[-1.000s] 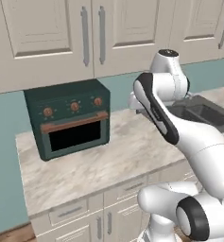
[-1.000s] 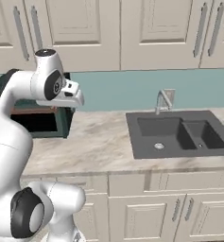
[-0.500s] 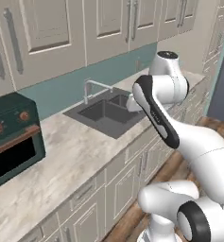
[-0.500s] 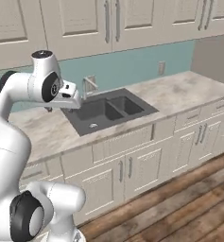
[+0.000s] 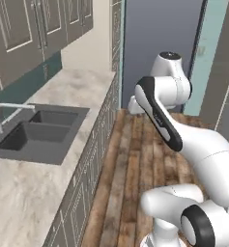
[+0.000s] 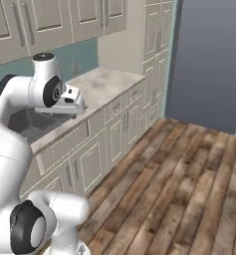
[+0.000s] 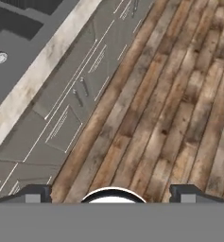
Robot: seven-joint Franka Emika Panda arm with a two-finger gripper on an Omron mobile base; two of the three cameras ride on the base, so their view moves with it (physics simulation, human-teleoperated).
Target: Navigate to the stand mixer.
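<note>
Searching for the mixer.
Sink is lying at left of frame; gripper fingers are standing spread, empty.

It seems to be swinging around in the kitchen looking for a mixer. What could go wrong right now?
The arm sticks out sideways while the base turns close to the lower cabinets, so it might clip the counter edge or the sink faucet. With only the sink and the wood floor ahead, it could also head the wrong way.

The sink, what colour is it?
Dark grey. The sink shows best in the left base view.
</note>
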